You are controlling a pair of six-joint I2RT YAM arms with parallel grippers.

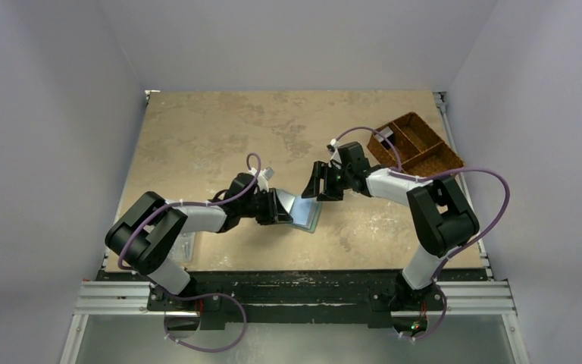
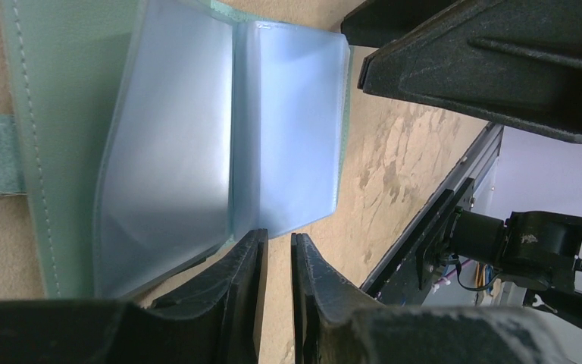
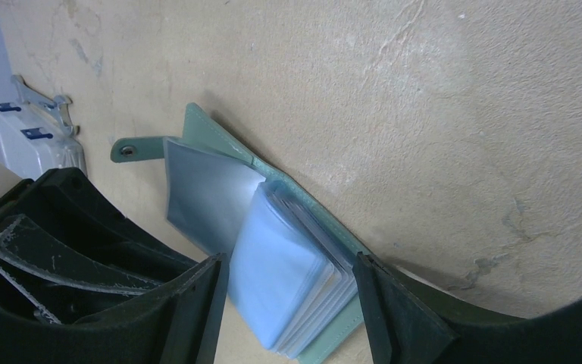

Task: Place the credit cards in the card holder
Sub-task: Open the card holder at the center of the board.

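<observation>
The card holder (image 1: 305, 213) lies open on the table, grey-green outside with pale blue clear sleeves (image 2: 288, 121) standing up from it. Its snap tab (image 3: 126, 150) sticks out flat. My left gripper (image 2: 279, 244) sits at the sleeves' near edge, its jaws a narrow gap apart with only tabletop showing between them. My right gripper (image 3: 288, 297) is open and straddles the fanned stack of sleeves (image 3: 295, 280), one finger on each side. In the top view the two grippers (image 1: 279, 206) (image 1: 320, 188) meet over the holder. The credit cards are out of view.
A brown woven divided basket (image 1: 417, 144) stands at the back right of the table. A pale clear object (image 1: 186, 246) lies by the left arm near the front edge. The right gripper's fingers (image 2: 492, 68) fill the top right of the left wrist view.
</observation>
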